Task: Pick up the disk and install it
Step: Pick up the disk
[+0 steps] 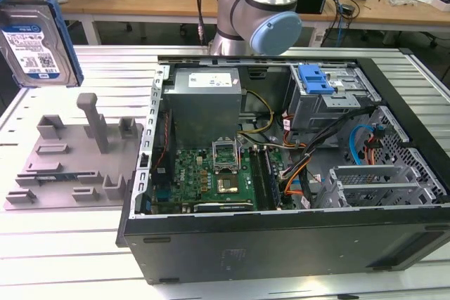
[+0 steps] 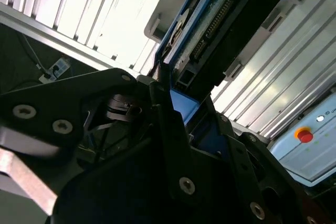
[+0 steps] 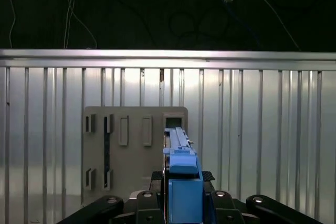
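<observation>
Your slatted metal bench (image 1: pixel 56 244) carries an open computer case (image 1: pixel 281 244) lying on its side, with the arm (image 1: pixel 264 5) rising behind it. Inside the case you can see the grey power supply (image 1: pixel 204 96), the green motherboard (image 1: pixel 218 166) below it, and a blue latch (image 1: pixel 314 79) on the drive cage towards the exterior view's right. Just beside the case, on the exterior view's left, a grey fixture plate (image 1: pixel 70 166) with upright pegs lies flat on the bench.

The disk (image 1: pixel 31 43) is off the bench, up in the air at the exterior view's far left, label facing the camera, well apart from the case. In the first wrist view you look along its blue-framed edge (image 3: pixel 178 145), with the plate beneath it. Your gripper (image 3: pixel 182 192) is closed on the disk, a black finger (image 2: pixel 163 103) pressed against its blue frame in the second wrist view
</observation>
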`<state>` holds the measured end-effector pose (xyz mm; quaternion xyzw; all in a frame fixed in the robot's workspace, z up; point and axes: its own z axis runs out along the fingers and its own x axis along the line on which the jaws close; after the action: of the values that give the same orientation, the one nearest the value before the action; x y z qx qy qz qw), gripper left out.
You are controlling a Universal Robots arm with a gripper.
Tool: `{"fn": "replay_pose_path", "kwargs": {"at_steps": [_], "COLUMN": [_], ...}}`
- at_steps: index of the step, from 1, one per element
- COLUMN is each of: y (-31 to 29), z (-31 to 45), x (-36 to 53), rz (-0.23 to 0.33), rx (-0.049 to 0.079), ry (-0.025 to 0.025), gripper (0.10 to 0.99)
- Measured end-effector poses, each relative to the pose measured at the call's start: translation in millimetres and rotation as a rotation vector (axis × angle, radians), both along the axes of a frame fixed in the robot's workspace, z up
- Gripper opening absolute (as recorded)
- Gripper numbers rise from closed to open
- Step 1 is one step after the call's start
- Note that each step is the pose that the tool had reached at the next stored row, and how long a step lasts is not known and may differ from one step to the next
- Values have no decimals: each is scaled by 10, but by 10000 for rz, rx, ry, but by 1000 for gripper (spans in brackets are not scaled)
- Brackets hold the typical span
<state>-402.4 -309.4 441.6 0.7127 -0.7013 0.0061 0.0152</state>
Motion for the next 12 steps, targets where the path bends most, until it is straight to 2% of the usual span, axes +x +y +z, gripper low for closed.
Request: {"fn": "replay_pose_path", "kwargs": {"at_steps": [1,2,12], "y": [0,0,0], "z": [62,91,350], "x": [0,0,4], "rz": [0,0,0], "rx": [0,1,0], "ry": [-1,-1,-4], "gripper": [365,365,365]}}
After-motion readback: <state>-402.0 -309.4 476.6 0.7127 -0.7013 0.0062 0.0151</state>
